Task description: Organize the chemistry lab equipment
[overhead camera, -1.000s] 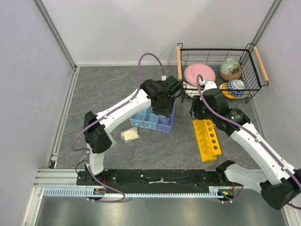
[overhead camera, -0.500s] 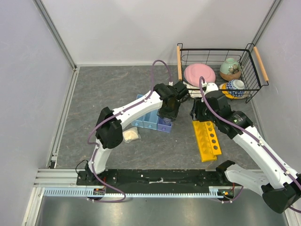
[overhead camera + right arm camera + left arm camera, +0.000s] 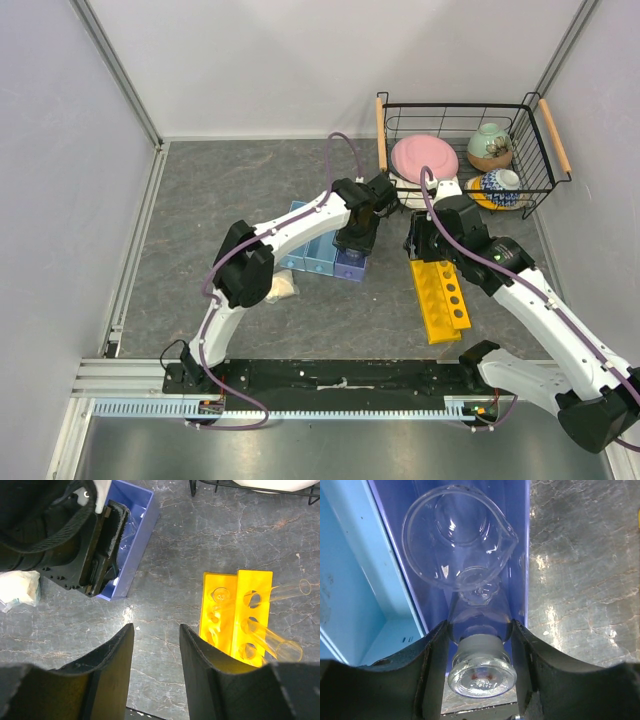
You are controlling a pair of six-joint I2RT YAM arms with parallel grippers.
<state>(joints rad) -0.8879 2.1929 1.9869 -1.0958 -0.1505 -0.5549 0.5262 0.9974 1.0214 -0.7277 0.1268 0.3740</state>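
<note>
Your left gripper [image 3: 479,630] seems clamped on the small glass bottle beside the beaker [image 3: 455,535] in the blue tray [image 3: 350,570]; your right gripper [image 3: 155,630] hangs open near the yellow rack [image 3: 235,610].

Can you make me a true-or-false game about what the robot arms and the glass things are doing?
1. Glass tubes sit in the yellow rack. True.
2. The right gripper holds a tube. False: it is open and empty.
3. The pink plate is in the wire basket. True.
4. The left gripper is over the yellow rack. False: it is over the blue tray, gripping a small glass piece.
</note>
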